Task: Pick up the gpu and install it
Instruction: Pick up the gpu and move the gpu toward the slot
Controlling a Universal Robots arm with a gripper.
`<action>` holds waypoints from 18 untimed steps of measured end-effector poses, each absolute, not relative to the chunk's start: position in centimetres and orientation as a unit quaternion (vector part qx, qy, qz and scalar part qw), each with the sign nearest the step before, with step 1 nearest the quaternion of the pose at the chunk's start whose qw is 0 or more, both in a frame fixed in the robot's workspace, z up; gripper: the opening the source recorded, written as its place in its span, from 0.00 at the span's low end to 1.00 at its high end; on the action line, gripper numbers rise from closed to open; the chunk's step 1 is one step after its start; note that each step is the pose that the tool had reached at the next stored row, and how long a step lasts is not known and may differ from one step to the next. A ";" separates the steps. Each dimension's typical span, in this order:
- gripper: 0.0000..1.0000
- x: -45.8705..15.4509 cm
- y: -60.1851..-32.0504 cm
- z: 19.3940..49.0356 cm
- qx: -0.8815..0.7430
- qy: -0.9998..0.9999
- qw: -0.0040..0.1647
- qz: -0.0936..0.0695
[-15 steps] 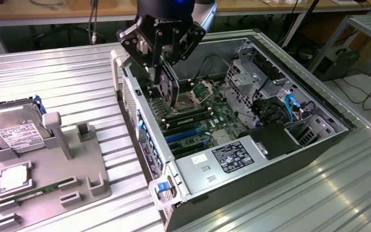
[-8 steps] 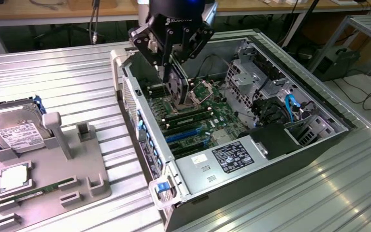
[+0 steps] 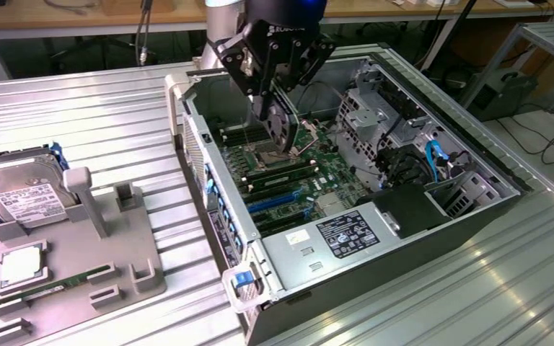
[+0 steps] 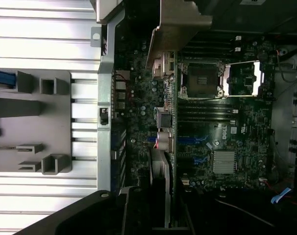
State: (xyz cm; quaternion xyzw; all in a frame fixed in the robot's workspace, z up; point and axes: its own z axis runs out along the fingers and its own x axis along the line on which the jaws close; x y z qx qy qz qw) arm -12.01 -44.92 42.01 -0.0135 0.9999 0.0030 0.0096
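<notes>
Three parts, a hard drive (image 3: 17, 194), a processor (image 3: 22, 263) and a green memory stick (image 3: 60, 285), sit in the grey fixture (image 3: 113, 245) by the table's (image 3: 469, 288) near edge on the exterior view's left. Beyond it lies the open computer case (image 3: 306, 245). Farther in, the gripper (image 3: 275, 108) is clamped narrow on the gpu (image 3: 279, 128), held upright over the motherboard (image 3: 330, 173) beside the open CPU socket (image 3: 265, 155), apart from the blue slots (image 3: 277, 200).
</notes>
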 end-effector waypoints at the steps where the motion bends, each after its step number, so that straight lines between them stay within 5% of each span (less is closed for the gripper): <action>1: 0.28 -11.6 -44.9 42.0 -0.014 1.000 0.010 0.003; 18: 0.28 -6.8 -44.7 42.0 -0.014 1.000 0.010 0.003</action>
